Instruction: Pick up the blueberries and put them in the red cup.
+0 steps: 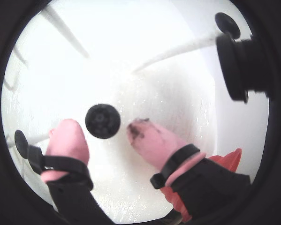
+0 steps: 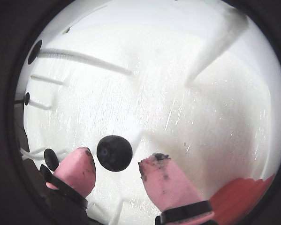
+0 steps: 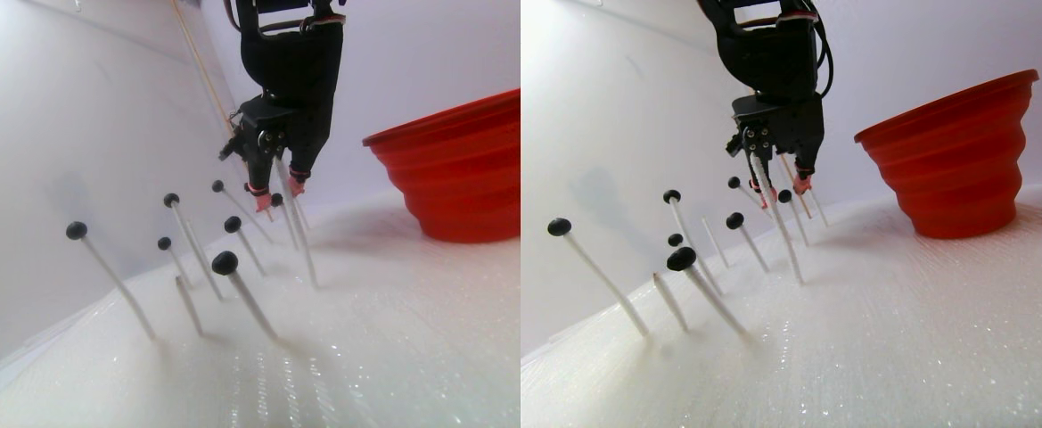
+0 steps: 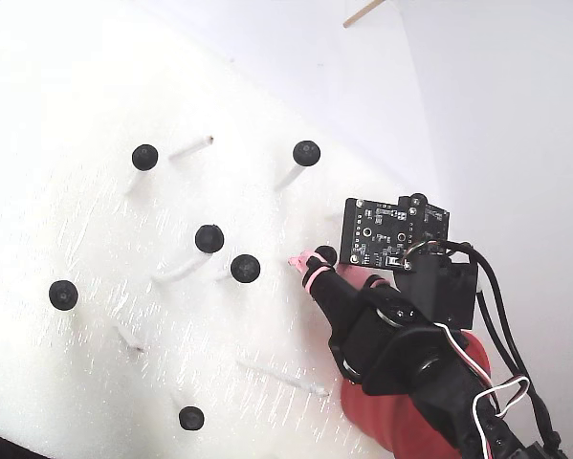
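Observation:
The blueberries are small black balls on thin white sticks stuck in the white foam surface point(image 4: 95, 220). One blueberry point(image 1: 102, 121) point(image 2: 114, 153) sits level with my pink fingertips, the left fingertip point(image 2: 79, 164) close to it and the right one a small gap away. My gripper point(image 1: 105, 130) point(image 2: 117, 163) point(image 4: 315, 258) is open around that berry. Several more blueberries point(image 4: 209, 238) point(image 3: 225, 262) stand on sticks to the left in the fixed view. The red cup point(image 3: 458, 169) point(image 4: 382, 426) stands behind the arm, partly hidden in the fixed view.
Bare white sticks point(image 4: 195, 146) point(image 4: 276, 376) lean out of the foam among the berries. A black camera lens point(image 1: 239, 65) juts in at the right of a wrist view. A white wall point(image 3: 84, 116) rises behind the berries.

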